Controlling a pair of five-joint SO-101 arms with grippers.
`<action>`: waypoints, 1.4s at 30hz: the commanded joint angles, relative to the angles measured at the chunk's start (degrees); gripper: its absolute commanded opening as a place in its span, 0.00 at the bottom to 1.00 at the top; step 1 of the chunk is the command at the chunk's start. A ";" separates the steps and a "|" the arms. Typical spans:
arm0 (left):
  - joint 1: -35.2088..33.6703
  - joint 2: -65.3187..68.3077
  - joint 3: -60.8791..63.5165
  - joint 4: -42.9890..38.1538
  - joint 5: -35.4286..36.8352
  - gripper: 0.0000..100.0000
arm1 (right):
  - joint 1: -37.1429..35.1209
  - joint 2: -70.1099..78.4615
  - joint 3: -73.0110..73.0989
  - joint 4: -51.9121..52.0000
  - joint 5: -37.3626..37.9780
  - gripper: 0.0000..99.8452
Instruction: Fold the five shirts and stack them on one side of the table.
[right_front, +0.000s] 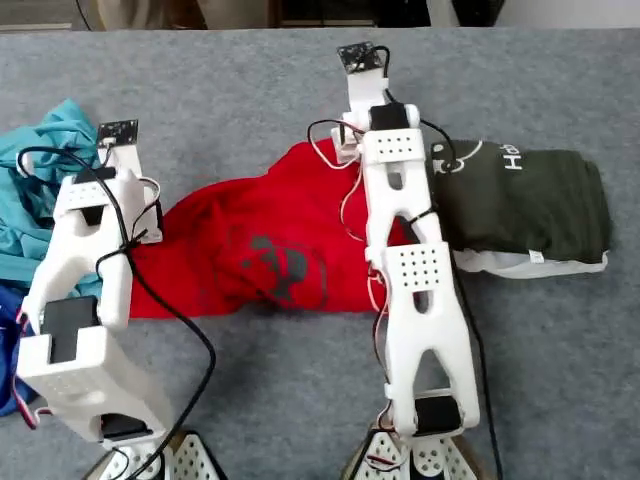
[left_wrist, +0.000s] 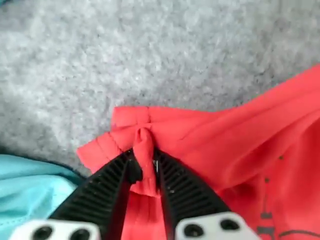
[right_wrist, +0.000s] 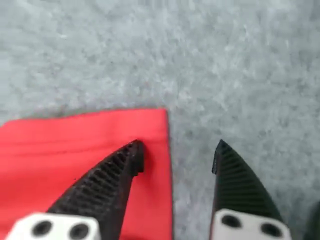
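Rumpled red shirt (right_front: 250, 255) part-hidden beneath right arm (right_front: 415, 270), lying 9-to-3 o'clock, left hand (left_wrist: 145, 167) pinching its edge, right hand (right_wrist: 177, 152) open.

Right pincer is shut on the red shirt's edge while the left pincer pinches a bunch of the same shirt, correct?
Not quite. The right pincer is open, not shut: in the right wrist view one fingertip is over the red shirt at its edge, the other over the grey table cover. The left pincer does pinch a bunch of the same shirt.
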 joint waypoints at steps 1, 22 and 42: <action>0.88 -0.92 0.44 -1.14 0.88 0.02 | -1.36 -0.75 -0.13 -1.41 3.52 0.23; 0.88 0.22 0.18 -2.55 0.79 0.02 | -2.86 0.48 2.95 -8.88 21.45 0.12; 1.49 -0.22 -0.35 -7.12 0.97 0.02 | -1.63 -4.53 -10.15 -4.40 10.11 0.00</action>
